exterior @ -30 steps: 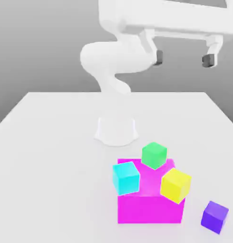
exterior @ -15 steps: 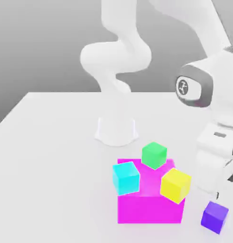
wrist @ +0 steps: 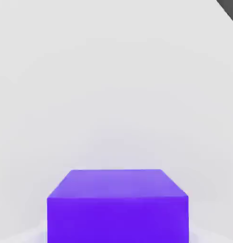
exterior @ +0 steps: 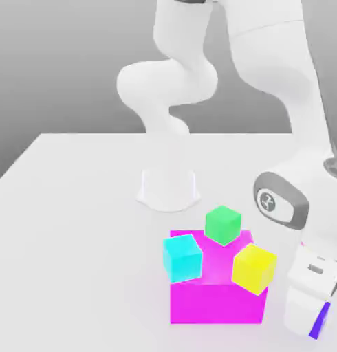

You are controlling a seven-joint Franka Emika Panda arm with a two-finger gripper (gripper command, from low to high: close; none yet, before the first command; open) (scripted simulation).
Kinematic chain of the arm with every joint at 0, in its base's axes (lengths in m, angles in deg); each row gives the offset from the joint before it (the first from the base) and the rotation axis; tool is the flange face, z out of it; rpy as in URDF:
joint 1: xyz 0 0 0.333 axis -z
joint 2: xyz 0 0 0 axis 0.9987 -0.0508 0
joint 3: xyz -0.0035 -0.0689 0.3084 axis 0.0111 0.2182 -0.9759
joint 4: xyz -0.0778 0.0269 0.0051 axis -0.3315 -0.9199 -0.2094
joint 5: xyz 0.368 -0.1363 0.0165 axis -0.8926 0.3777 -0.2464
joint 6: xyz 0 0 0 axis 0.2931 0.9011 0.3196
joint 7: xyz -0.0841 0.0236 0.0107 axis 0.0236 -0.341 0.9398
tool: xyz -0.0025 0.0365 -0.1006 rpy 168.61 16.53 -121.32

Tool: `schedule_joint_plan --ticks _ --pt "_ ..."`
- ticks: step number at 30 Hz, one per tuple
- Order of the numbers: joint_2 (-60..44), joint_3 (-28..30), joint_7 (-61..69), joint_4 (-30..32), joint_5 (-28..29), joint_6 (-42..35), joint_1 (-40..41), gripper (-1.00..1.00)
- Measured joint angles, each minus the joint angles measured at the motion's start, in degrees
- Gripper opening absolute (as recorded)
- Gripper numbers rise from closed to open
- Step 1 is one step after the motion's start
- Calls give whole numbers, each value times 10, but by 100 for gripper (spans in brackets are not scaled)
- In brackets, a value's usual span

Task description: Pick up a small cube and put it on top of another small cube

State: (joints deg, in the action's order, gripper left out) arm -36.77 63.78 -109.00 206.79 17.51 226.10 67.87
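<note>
Purple small cube sits on the white worktop near its front edge, toward the exterior view's right corner; in that view we see just a sliver of it behind the lowered white hand. In the hand view one flat face is square to the camera and its top face level. Being a cube, it has no long axis. We record the fingers as wide open. Just beside it stands the large magenta block, carrying cyan, green and yellow cubes.
</note>
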Motion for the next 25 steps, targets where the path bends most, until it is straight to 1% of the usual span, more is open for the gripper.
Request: schedule_joint_plan --ticks 2,6,9,13,17,19,21,22,25 --pt "39 -12 13 9 -17 -30 9 -100" --pt "116 3 67 -4 -9 -80 42 -100" --pt "178 7 138 10 -18 -125 64 -100" --pt "262 17 253 36 -58 -185 85 -100" --pt "330 32 365 70 -112 -240 78 -100" --pt "312 31 376 88 -120 -215 73 -100" --pt "281 32 376 102 -117 -172 71 -100" --pt "268 32 374 107 -114 -154 71 100" --pt "268 32 374 107 -114 -154 71 100"
